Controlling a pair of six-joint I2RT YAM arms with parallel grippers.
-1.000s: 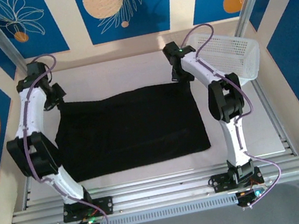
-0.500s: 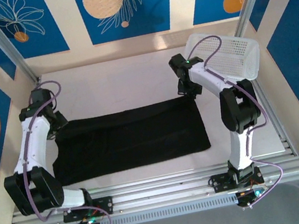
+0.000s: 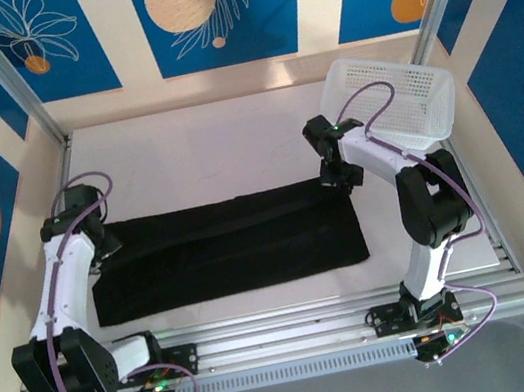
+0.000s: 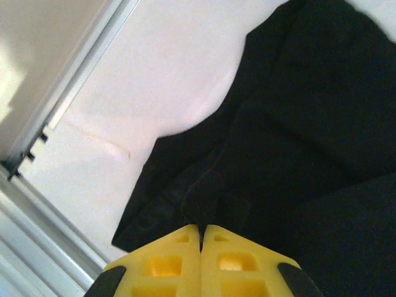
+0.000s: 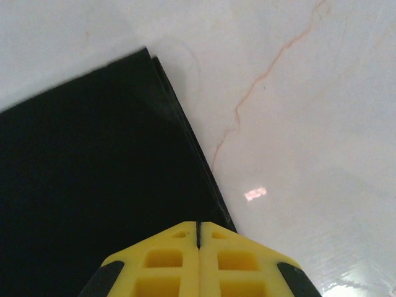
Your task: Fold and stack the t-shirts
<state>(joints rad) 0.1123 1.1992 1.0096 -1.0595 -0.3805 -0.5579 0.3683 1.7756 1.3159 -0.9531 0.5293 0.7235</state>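
Across the near half of the pale, flat counter (image 3: 202,145) lies the black short-sleeved fabric t-shirt (image 3: 242,255). It is spread as a wide, low band with only plain black showing. Its near hem stops just short of the counter's near edge, and a doubled layer runs along its far side. At the counter's far right corner sits the white perforated plastic basket (image 3: 407,94), set at an angle and apart from the cloth.

Over the counter's left side, the left pincer (image 3: 103,246) is closed on the band's far left corner. In its wrist view the yellow fingers meet with no gap and creases in the cloth run straight into their tips, so I judge it is pinching the fabric. Over the counter's right side, the right pincer (image 3: 336,180) is likewise closed at the far right corner. The doubled edge passes under its tips and it looks to be pinching that edge, though the contact itself is hidden.

The step in hand appears to be a lengthwise fold, carrying the far edge toward the counter's near edge. The next move calls for both arms to travel level and together, so the carried edge lands square on the near hem before release.

Nothing on the counter blocks that path. Two things could spoil it:
- The cloth is bunched beneath the left pincer and may fold crooked.
- The right arm passes just beside the basket.
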